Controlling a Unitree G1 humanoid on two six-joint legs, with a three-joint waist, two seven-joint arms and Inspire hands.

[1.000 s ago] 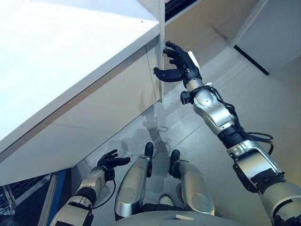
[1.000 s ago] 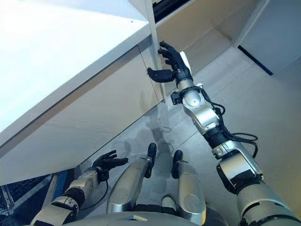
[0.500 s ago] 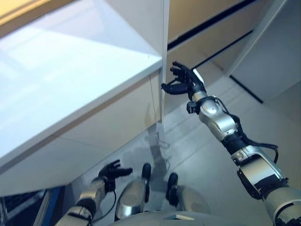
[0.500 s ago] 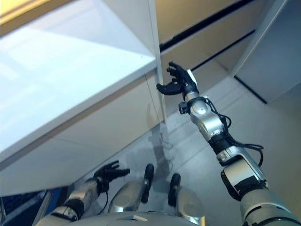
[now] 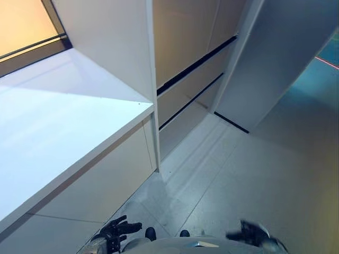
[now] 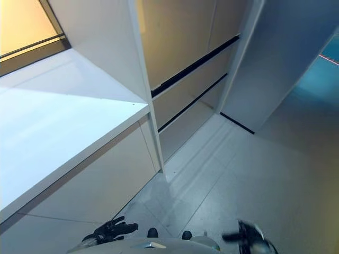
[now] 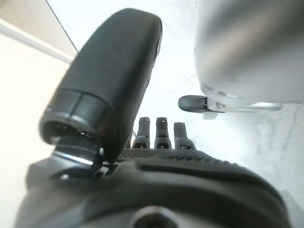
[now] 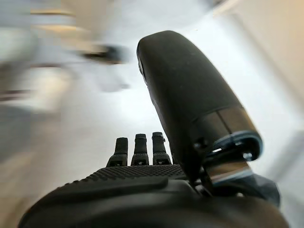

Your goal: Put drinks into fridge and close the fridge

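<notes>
Both hands hang low over the floor [image 5: 249, 174]: left hand [image 5: 117, 230] relaxed, empty; right hand [image 5: 249, 233], blurred, looks released too, away from the white table [image 5: 63, 137].

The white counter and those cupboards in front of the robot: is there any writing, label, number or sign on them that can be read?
None: no word, label, number or sign shows in any view.
The white counter is blank.
The cupboard fronts are plain, with only dark gaps between them.
The floor bears no print.
Both the left hand and the right hand are open and hold nothing with a label.
</notes>
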